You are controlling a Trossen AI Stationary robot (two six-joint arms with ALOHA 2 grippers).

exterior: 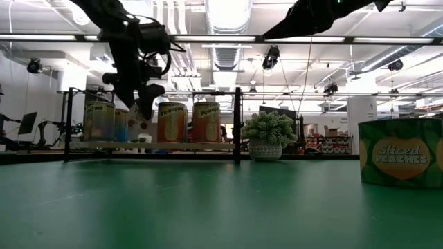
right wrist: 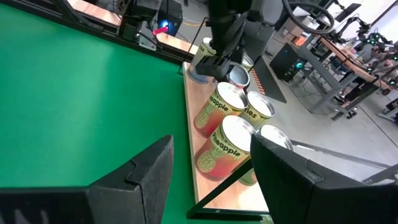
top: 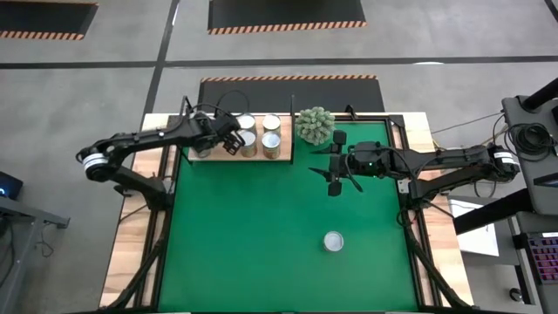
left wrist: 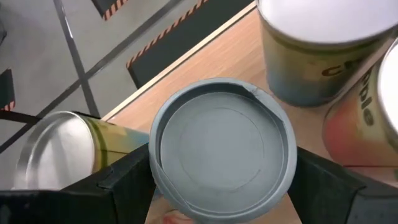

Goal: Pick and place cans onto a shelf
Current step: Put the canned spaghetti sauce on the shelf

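The green mat (top: 288, 218) fills the middle of the high view. The pale wooden shelf (top: 202, 154) lies along its upper edge, left of centre, with my cans (top: 272, 144) standing together on it; in the low view their pineapple labels show at centre left. The spiky plant (top: 315, 126) sits just right of the shelf. One can (top: 333, 241) stands alone on the mat at lower centre, its peach label at the low view's right edge. My left gripper (top: 232, 139) is over the shelf's left part, fingers (left wrist: 127, 186) astride a grey-topped can (left wrist: 224, 149), not yet grasping it. My right gripper (top: 335, 170) hangs released above the mat, right of centre.
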